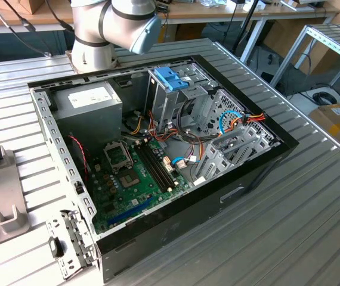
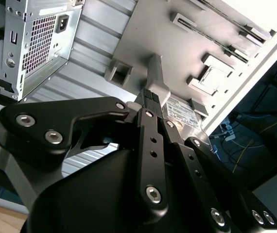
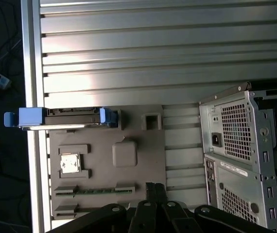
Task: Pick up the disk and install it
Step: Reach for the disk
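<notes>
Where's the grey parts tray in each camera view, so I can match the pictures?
Exterior view: grey parts tray at the exterior view's left edge, beside the computer case.
First wrist view: tray between the table edge and the case's rear, the disk at its edge.
Second wrist view: tray just beyond the gripper.
Shared landmark: the computer case.

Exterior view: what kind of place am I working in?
Likely a robotics lab or electronics workshop: an open black computer case lies on a ribbed aluminium table, with wooden workbenches and a grey metal shelving rack behind.
</notes>
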Robot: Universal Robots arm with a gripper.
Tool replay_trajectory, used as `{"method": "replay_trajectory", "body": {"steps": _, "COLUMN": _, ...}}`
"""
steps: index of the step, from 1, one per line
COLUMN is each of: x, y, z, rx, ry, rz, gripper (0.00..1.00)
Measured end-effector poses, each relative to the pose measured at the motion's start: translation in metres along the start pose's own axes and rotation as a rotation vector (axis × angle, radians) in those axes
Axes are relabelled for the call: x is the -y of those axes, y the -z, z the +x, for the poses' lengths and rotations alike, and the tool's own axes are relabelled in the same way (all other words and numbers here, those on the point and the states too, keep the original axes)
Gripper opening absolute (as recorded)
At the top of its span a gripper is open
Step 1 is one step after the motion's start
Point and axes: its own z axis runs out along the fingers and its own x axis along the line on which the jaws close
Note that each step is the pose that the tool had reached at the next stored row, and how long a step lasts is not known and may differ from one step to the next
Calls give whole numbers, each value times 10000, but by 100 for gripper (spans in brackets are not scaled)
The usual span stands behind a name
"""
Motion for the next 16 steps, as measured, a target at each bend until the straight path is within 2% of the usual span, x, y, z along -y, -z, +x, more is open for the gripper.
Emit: {"method": "replay_trajectory", "body": {"steps": 16, "x": 15, "y": 6, "z": 192, "rx": -1, "ry": 0, "rz": 1, "gripper": 10}}
